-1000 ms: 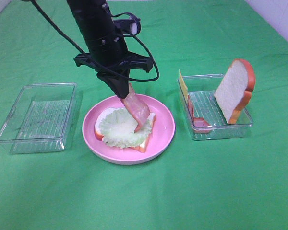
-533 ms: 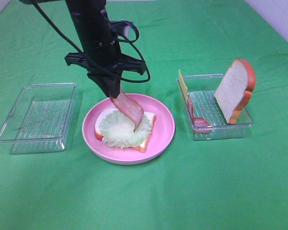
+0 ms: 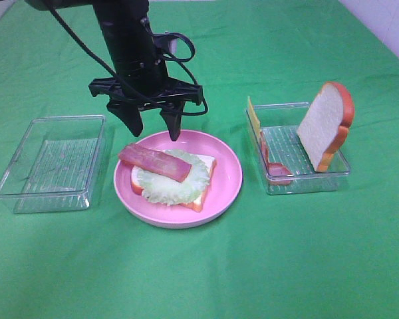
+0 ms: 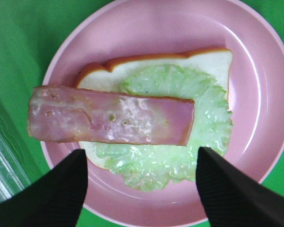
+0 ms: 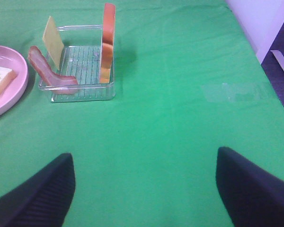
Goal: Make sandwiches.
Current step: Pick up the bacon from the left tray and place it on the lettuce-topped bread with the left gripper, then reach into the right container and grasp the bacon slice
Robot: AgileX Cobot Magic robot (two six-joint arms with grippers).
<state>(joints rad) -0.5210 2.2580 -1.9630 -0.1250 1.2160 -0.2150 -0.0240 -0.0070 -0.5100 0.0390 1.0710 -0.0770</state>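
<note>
The half-built sandwich sits on the round pink plastic plate (image 3: 230, 174) on the green cloth-covered surface (image 3: 286, 266). A white toy bread slice with orange-brown crust (image 3: 204, 163) is at the bottom, with a ruffled pale green lettuce leaf (image 3: 176, 185) on it. A pink-red toy bacon strip (image 3: 154, 163) lies flat across the top, one end overhanging the bread toward the plate's rim. The left gripper (image 3: 155, 131) hangs directly above that strip, jaws wide apart with nothing between them. The right gripper (image 5: 144, 158) is likewise spread and empty, high over bare cloth well away from the food. More pieces stand in the clear plastic rectangular tray (image 3: 306, 186) to the right of the plate. A thin yellow cheese square (image 3: 253, 118) leans on one wall, a second bacon strip (image 3: 274, 167) slumps with its lower end curled along the floor, and an upright bread slice (image 3: 326, 126) is propped on edge at the other end. All look light. The slumped bacon suggests soft, floppy material that will droop from a pinch, so an end grip seems best. The cheese looks thin and bendy, and its free upper edge is the reachable spot. The bread looks stiffer and thick, best pinched across its faces near the top crust. The glossy lettuce may be slippery, so whatever lands on it could slide.
</note>
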